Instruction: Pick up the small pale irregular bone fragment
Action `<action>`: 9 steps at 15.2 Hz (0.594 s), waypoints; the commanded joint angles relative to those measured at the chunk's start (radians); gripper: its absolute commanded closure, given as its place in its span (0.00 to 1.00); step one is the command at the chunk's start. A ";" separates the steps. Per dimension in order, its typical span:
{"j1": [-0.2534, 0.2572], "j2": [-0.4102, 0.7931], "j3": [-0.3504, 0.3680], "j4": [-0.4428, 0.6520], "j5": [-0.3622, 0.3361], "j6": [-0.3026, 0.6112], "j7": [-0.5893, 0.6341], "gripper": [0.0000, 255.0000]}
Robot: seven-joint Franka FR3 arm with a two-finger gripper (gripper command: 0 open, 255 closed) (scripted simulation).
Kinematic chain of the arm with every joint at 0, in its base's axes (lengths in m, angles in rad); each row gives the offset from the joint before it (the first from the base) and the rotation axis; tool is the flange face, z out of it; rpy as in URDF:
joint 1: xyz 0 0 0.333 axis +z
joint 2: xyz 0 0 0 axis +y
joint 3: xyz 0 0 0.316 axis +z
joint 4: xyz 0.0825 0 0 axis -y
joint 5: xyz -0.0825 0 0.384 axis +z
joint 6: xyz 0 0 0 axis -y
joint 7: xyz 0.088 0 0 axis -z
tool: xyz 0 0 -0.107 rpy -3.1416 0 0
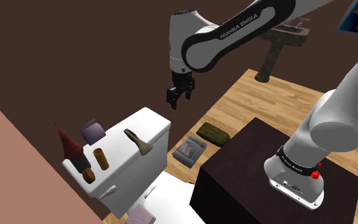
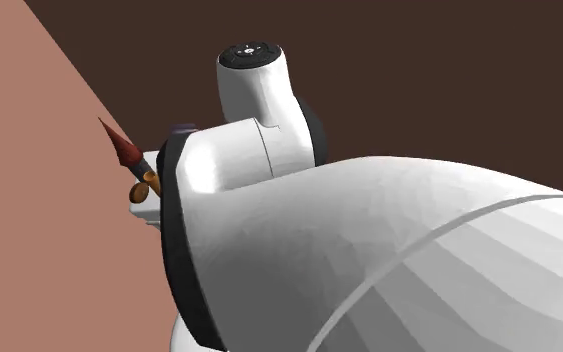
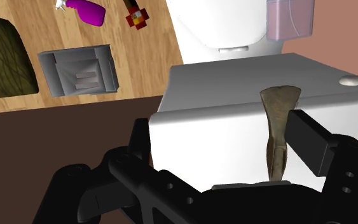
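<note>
The bone fragment (image 1: 138, 140) is a tan, irregular piece with one broad flat end and a narrow shaft. It lies on the lid of a white toilet tank (image 1: 147, 121). My black gripper (image 1: 179, 98) hangs open in the air above the tank's end toward the shoulder view's right, well above the bone. In the wrist view the bone (image 3: 278, 124) lies on the tank lid (image 3: 228, 76) just inside the right-hand finger (image 3: 311, 137), while the gripper (image 3: 219, 130) stands wide apart with nothing clasped.
Also on the lid are a red-brown cone (image 1: 67, 144), a purple roll (image 1: 93, 131), a brown cylinder (image 1: 100, 158) and a white swab (image 1: 109, 189). On the wood floor lie a grey box (image 1: 190, 150) and an olive cushion (image 1: 212, 133). The dark stand (image 1: 254, 165) is close by.
</note>
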 commanded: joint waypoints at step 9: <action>0.082 0.400 0.008 0.255 -0.163 0.126 0.185 0.00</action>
